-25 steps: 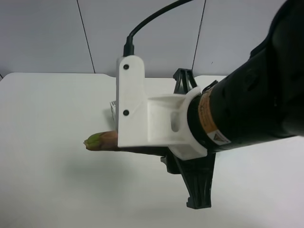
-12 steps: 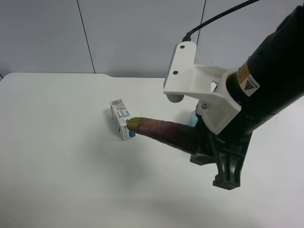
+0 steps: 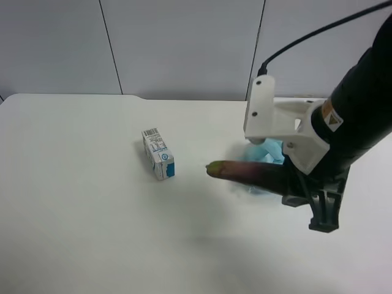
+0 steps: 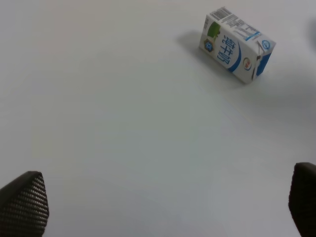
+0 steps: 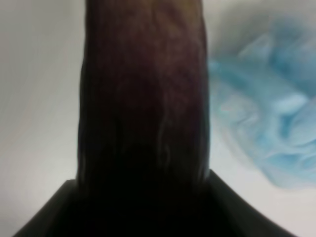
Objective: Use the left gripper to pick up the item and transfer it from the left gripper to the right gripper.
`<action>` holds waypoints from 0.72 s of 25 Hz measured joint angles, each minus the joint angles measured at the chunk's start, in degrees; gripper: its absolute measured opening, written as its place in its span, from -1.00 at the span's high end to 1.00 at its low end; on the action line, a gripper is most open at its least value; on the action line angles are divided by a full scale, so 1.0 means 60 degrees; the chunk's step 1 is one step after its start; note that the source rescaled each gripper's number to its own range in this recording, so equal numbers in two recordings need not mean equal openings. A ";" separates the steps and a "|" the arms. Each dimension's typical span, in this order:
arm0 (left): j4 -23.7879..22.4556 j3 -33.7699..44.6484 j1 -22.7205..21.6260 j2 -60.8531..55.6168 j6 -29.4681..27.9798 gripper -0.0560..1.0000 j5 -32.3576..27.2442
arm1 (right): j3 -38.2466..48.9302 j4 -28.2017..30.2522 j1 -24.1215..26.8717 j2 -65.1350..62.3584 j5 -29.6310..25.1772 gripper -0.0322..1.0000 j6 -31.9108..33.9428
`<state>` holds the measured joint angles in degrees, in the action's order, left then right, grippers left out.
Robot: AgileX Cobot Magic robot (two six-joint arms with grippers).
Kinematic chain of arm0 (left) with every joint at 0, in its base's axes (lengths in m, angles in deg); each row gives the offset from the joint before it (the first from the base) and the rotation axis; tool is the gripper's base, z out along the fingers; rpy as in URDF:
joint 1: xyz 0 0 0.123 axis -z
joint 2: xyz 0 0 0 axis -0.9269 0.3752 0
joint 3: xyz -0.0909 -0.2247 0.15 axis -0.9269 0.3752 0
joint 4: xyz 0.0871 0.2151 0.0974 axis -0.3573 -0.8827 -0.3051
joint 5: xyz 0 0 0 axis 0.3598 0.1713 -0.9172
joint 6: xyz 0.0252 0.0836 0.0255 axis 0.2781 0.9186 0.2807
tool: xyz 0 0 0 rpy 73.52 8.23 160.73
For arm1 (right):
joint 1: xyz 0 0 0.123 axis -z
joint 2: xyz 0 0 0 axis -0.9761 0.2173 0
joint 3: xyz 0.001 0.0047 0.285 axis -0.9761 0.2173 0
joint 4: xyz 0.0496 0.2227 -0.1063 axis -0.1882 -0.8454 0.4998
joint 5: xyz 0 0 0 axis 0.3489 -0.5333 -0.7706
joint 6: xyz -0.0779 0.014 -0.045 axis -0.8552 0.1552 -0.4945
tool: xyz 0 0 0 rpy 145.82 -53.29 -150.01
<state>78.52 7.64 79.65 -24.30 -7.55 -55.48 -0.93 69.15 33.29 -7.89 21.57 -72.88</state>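
Note:
The eggplant (image 3: 245,171), dark purple with a yellow-green tip, is held level above the table by my right gripper (image 3: 289,182), which is shut on its thick end. Its tip points toward the carton. This is the arm at the exterior high view's right, bulky and black with a white plastic mount (image 3: 275,122). In the right wrist view the eggplant (image 5: 143,98) fills the middle of the frame. My left gripper (image 4: 163,205) is open and empty above bare table; only its two dark fingertips (image 4: 24,202) show, far apart. It is out of the exterior high view.
A white-and-blue carton (image 3: 158,153) lies on the white table (image 3: 73,202), and it also shows in the left wrist view (image 4: 236,45). A fluffy light-blue bath puff (image 3: 266,150) lies under and behind the eggplant; the right wrist view shows the puff (image 5: 276,118) beside it.
My right arm has carried the eggplant to the right and away from the camera. The tip has passed the carton and now hangs near the blue puff.

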 joint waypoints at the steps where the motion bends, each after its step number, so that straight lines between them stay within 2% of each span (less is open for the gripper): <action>1: 0.0000 0.0000 0.0000 0.0000 0.0000 -1.00 0.0000 | 0.0197 0.0027 0.0000 0.0063 0.0137 0.93 -0.0016; 7: 0.0000 0.0000 0.0000 0.0000 0.0000 -1.00 0.0000 | 0.0775 0.0280 0.0000 0.0483 0.0824 0.93 -0.0019; 18: 0.0000 0.0000 0.0000 0.0000 0.0000 -1.00 0.0000 | 0.0776 0.0983 0.0000 0.2336 0.2267 0.93 -0.0332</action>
<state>78.52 7.64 79.65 -24.30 -7.55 -55.48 3.73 75.05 33.29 6.13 35.17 -74.87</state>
